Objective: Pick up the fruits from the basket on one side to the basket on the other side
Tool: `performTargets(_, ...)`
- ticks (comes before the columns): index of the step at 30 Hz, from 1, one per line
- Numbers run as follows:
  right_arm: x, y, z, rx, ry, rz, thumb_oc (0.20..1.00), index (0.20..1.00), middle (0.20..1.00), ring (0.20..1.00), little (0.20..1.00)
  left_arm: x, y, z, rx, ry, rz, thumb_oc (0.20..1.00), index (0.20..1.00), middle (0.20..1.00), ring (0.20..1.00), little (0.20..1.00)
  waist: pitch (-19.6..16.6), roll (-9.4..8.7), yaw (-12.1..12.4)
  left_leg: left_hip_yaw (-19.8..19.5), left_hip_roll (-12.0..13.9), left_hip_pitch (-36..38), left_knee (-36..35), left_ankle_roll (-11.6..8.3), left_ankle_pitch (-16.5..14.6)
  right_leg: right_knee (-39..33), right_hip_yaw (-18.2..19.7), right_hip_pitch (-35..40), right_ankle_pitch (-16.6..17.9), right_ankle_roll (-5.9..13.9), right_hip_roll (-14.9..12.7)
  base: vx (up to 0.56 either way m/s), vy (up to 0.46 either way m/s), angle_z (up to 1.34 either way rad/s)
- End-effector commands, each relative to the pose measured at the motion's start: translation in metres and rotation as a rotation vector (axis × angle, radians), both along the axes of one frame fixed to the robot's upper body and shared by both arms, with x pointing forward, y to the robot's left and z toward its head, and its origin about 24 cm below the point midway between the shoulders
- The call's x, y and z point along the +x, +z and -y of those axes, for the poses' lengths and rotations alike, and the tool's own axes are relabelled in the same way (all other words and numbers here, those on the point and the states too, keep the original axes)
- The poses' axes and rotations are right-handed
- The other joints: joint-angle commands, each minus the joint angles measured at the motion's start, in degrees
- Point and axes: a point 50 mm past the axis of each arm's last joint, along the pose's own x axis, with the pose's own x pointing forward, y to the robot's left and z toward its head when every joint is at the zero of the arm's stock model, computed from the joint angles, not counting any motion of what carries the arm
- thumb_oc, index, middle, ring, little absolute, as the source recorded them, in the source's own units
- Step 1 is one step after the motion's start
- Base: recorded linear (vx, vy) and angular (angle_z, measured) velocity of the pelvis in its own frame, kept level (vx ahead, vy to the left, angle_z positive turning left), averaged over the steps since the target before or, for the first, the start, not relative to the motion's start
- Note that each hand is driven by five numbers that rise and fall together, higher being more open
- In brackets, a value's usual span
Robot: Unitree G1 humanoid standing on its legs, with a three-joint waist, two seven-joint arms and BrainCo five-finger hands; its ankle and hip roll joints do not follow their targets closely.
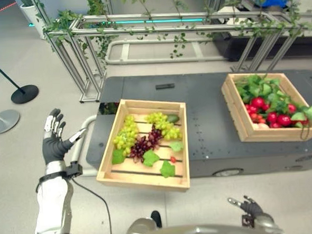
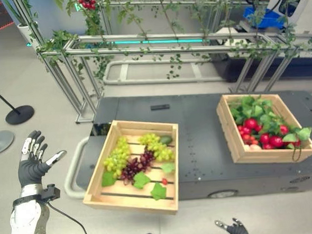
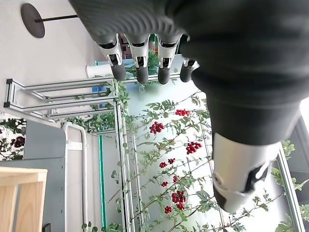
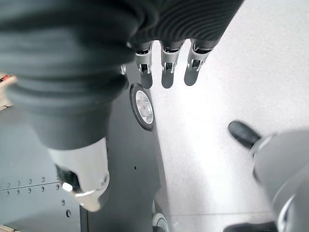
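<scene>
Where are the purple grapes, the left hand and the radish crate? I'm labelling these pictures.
purple grapes (image 1: pixel 145 144): left eye view, middle of the bunch.
left hand (image 1: pixel 54 148): left eye view, dark palm.
radish crate (image 1: pixel 284 135): left eye view, front wall.

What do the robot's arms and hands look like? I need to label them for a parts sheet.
Both arms are silver-grey shells. The left hand has silver fingers with dark tips and a silver thumb; a dark ribbed cover wraps its back and wrist, with a small black box clamped at the wrist. The right hand looks the same: dark ribbed cover, silver dark-tipped fingers.
</scene>
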Motion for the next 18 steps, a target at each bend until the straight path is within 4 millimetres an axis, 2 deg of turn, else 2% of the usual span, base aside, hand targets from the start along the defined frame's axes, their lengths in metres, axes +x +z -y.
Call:
performTargets(1, 0.007, 0.005, 0.010, -0.031, -0.003, 0.020, 1.000, 1.000, 1.000, 1.000, 1.000, 0.003, 0.023, 0.013, 0.039, -0.059, 0.126, 1.000, 1.000, 1.000, 1.000, 1.000, -2.5, 1.73, 2.2, -2.1, 1.7, 0.9, -0.3, -5.03, -2.5, -2.5, -0.7, 0.8, 1.4, 2.54, 2.3, 0.00, -0.081, -0.02)
performTargets(5, 0.006, 0.005, 0.011, -0.041, -0.007, 0.018, 1.000, 1.000, 1.000, 1.000, 1.000, 0.007, 0.021, 0.018, 0.014, -0.082, 0.121, 1.000, 1.000, 1.000, 1.000, 1.000, -3.4, 1.40, 2.4, -2.0, 3.2, -0.1, -0.7, -6.42, -1.1, -5.8, -1.5, 2.8, 0.5, 1.59, 5.2, 0.02, -0.111, 0.04)
performTargets(12, 0.006, 0.005, 0.011, -0.044, -0.005, 0.019, 1.000, 1.000, 1.000, 1.000, 1.000, 0.007, 0.017, 0.020, 0.001, -0.086, 0.111, 1.000, 1.000, 1.000, 1.000, 1.000, -4.0, 1.25, 2.3, -2.0, 3.7, -0.5, -0.9, -6.85, -0.6, -6.9, -1.7, 3.5, 0.0, 0.96, 6.5, 0.02, -0.040, 0.08)
performTargets(15, 0.006, 0.005, 0.011, -0.045, 0.000, 0.017, 1.000, 1.000, 1.000, 1.000, 1.000, 0.005, 0.004, 0.017, -0.018, -0.065, 0.057, 1.000, 1.000, 1.000, 1.000, 1.000, -4.3, 1.07, 2.2, -1.7, 4.1, -0.8, -0.7, -7.02, -0.4, -7.2, -1.4, 3.6, -0.3, 0.65, 7.1, 0.01, -0.012, 0.00)
performTargets(18, 0.007, 0.005, 0.011, -0.048, 0.006, 0.021, 1.000, 1.000, 1.000, 1.000, 1.000, 0.000, -0.028, 0.009, -0.041, -0.006, -0.087, 1.000, 1.000, 1.000, 1.000, 1.000, -4.4, 1.00, 1.9, -1.4, 4.4, -0.9, -0.7, -7.17, -0.2, -7.4, -0.7, 3.5, -0.5, 0.37, 7.5, 0.00, 0.000, 0.00)
